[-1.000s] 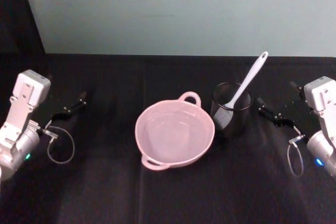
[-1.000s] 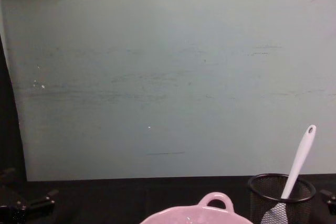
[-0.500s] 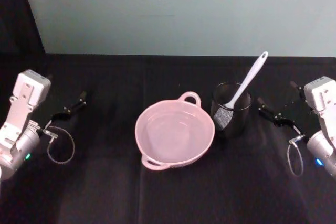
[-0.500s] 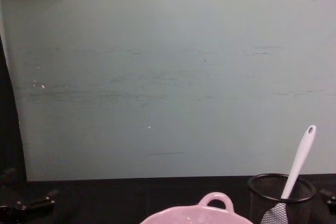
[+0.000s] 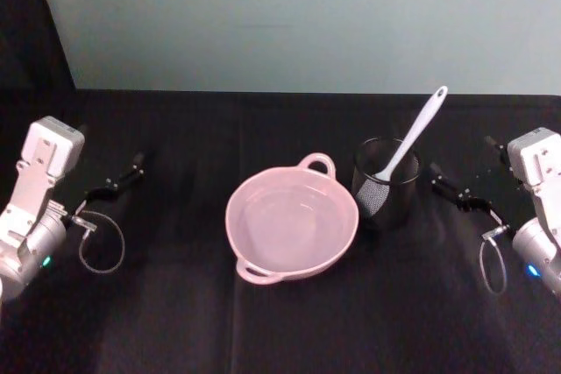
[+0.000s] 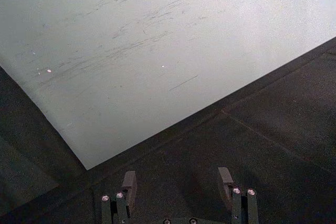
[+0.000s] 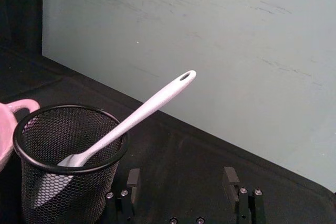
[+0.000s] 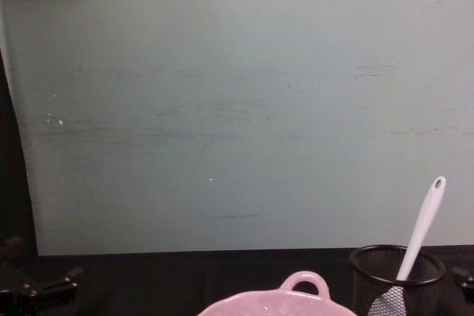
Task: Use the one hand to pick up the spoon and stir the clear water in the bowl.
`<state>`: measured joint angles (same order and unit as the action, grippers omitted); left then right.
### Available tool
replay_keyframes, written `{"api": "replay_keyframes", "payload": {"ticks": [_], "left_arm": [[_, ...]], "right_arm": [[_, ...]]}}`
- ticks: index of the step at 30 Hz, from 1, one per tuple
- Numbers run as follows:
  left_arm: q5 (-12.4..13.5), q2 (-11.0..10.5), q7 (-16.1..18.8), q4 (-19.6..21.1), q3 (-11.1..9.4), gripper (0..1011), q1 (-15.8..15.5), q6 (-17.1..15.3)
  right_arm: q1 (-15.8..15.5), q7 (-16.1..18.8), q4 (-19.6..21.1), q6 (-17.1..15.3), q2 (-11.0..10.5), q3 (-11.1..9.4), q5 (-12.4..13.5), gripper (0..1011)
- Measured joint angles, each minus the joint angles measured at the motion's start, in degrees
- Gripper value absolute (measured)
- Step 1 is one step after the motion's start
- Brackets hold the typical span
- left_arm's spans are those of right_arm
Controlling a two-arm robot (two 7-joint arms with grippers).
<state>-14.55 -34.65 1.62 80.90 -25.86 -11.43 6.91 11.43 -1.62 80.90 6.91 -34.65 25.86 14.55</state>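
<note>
1. A pale pink bowl (image 5: pixel 230 219) sits on a black worktop (image 5: pixel 175 321). It is our landmark, and we place everything else from it. It has a small loop handle on its far rim. The water inside is clear, so we mostly see the pink floor of the bowl through it.
2. Just beside the bowl, on the robot's right, stands a black wire-mesh cup (image 5: pixel 392 205).
3. The white spoon (image 5: pixel 410 135) stands in that cup, scoop end down. Its long handle leans up and away from the bowl, with the end that has the oval hole well above the cup's rim. Nothing is touching it.
4. The right end effector (image 7: pixel 181 179) is to the right of the bowl, beyond the cup and apart from it. Its two fingers are spread wide with nothing between them. From its wrist camera the cup and spoon lie ahead and off to one side.
5. The left end effector (image 6: pixel 177 178) is well apart from the bowl on the robot's left. Its fingers are also spread and it holds nothing.
6. We judge that the task has not begun. The spoon has not been picked up and nothing has entered the water.
7. All the steps remain: reach for the handle, close on it, lift the spoon clear of the cup, carry it over the bowl, lower the scoop and stir.
</note>
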Motion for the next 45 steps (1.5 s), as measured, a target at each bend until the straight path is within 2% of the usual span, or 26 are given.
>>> {"api": "replay_keyframes", "payload": {"ticks": [6, 11, 12, 16, 17, 18, 19, 22, 23, 25, 27, 32, 37, 38, 41, 45], "left_arm": [[0.0, 0.0, 0.0, 0.0, 0.0, 1011, 0.0, 0.0], [0.0, 0.0, 0.0, 0.0, 0.0, 1011, 0.0, 0.0], [0.0, 0.0, 0.0, 0.0, 0.0, 1011, 0.0, 0.0], [0.0, 0.0, 0.0, 0.0, 0.0, 1011, 0.0, 0.0], [0.0, 0.0, 0.0, 0.0, 0.0, 1011, 0.0, 0.0], [0.0, 0.0, 0.0, 0.0, 0.0, 1011, 0.0, 0.0], [0.0, 0.0, 0.0, 0.0, 0.0, 1011, 0.0, 0.0], [0.0, 0.0, 0.0, 0.0, 0.0, 1011, 0.0, 0.0], [0.0, 0.0, 0.0, 0.0, 0.0, 1011, 0.0, 0.0], [0.0, 0.0, 0.0, 0.0, 0.0, 1011, 0.0, 0.0], [0.0, 0.0, 0.0, 0.0, 0.0, 1011, 0.0, 0.0], [0.0, 0.0, 0.0, 0.0, 0.0, 1011, 0.0, 0.0], [0.0, 0.0, 0.0, 0.0, 0.0, 1011, 0.0, 0.0], [0.0, 0.0, 0.0, 0.0, 0.0, 1011, 0.0, 0.0], [0.0, 0.0, 0.0, 0.0, 0.0, 1011, 0.0, 0.0], [0.0, 0.0, 0.0, 0.0, 0.0, 1011, 0.0, 0.0]], "right_arm": [[-1.2, 0.0, 0.7, 0.3, -0.2, -1.2, 0.3, 1003], [-4.7, 0.2, 3.5, 0.4, -1.2, -4.3, 2.9, 1003], [-5.9, 0.8, 4.6, 0.2, -1.6, -5.5, 4.5, 1003], [-8.1, 2.6, 6.7, -0.4, -1.8, -7.9, 8.6, 1003], [-9.0, 3.8, 7.6, -0.7, -1.8, -8.9, 10.8, 1002], [-9.4, 4.4, 7.9, -0.9, -1.7, -9.4, 11.9, 1002], [-9.9, 5.7, 8.4, -1.4, -1.4, -10.1, 14.1, 1003], [-10.6, 8.3, 9.0, -2.7, -0.7, -11.1, 17.8, 1003], [-10.7, 10.0, 9.2, -3.8, -0.1, -11.6, 20.2, 1002], [-10.7, 12.0, 9.2, -5.4, 0.8, -12.2, 23.2, 1002], [-10.0, 14.2, 8.8, -7.2, 2.0, -12.6, 26.2, 1003], [-7.8, 17.3, 6.6, -9.4, 4.5, -12.9, 29.9, 1002], [-2.3, 20.5, 0.4, -11.3, 8.6, -12.9, 33.5, 1002], [-2.3, 20.5, 0.4, -11.3, 8.6, -12.9, 33.5, 1002], [1.4, 21.9, -3.6, -14.3, 10.3, -13.2, 37.5, 1002], [4.2, 22.8, -6.3, -18.1, 11.2, -13.5, 41.3, 1002]]}}
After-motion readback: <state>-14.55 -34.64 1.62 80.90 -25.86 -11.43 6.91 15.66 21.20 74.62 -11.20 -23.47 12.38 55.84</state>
